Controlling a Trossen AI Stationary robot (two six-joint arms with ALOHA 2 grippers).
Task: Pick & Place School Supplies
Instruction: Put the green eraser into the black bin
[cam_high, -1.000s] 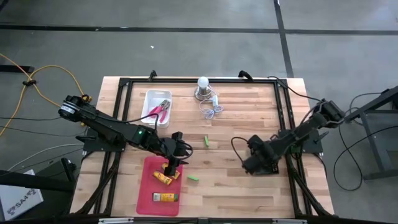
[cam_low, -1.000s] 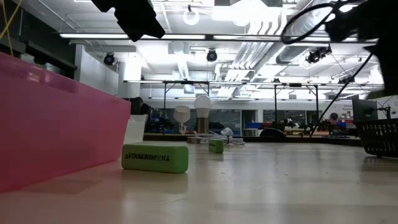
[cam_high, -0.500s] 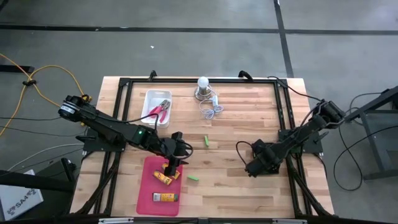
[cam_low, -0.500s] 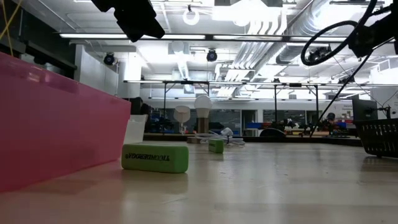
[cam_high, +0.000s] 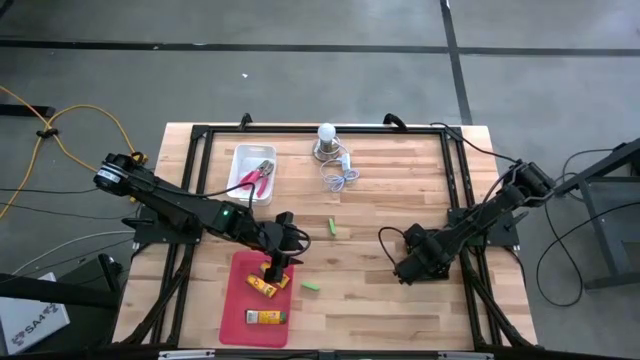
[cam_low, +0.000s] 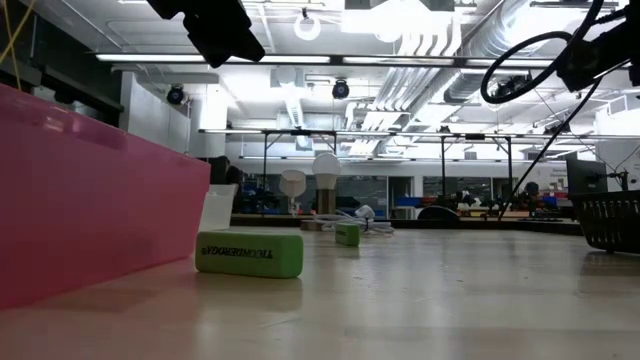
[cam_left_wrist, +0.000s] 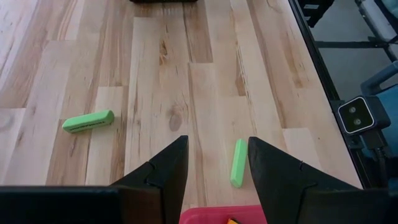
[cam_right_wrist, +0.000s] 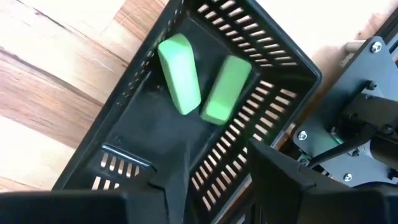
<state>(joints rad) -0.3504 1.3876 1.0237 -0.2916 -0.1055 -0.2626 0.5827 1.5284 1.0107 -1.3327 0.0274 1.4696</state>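
My left gripper (cam_high: 276, 264) hangs open over the far end of the pink tray (cam_high: 238, 300), with nothing between its fingers (cam_left_wrist: 217, 142). Three orange-yellow pieces (cam_high: 262, 288) (cam_high: 266, 317) lie flat in that tray. Two light-green sticks (cam_high: 331, 227) (cam_high: 312, 286) lie flat on the wood, one just past the left fingertips (cam_left_wrist: 238, 163). My right gripper (cam_right_wrist: 217, 149) stands open, pointing down over the black basket (cam_right_wrist: 134, 118), where two more green sticks (cam_right_wrist: 180, 74) (cam_right_wrist: 225, 87) lie on the floor. The pink-handled tools (cam_high: 260, 176) rest in a white tray (cam_high: 240, 160).
A white bulb (cam_high: 326, 133) with a coiled cord (cam_high: 340, 178) stands at the table's far edge. A black frame (cam_high: 455, 200) runs around the tabletop. In the low view the pink tray's wall (cam_low: 90, 200) fills the left. Bare wood lies between the two arms.
My right gripper has tipped a little steeper over the black basket and shifted slightly toward the table's near edge. In the low view its cable loop has swung to the right. My left arm has kept still.
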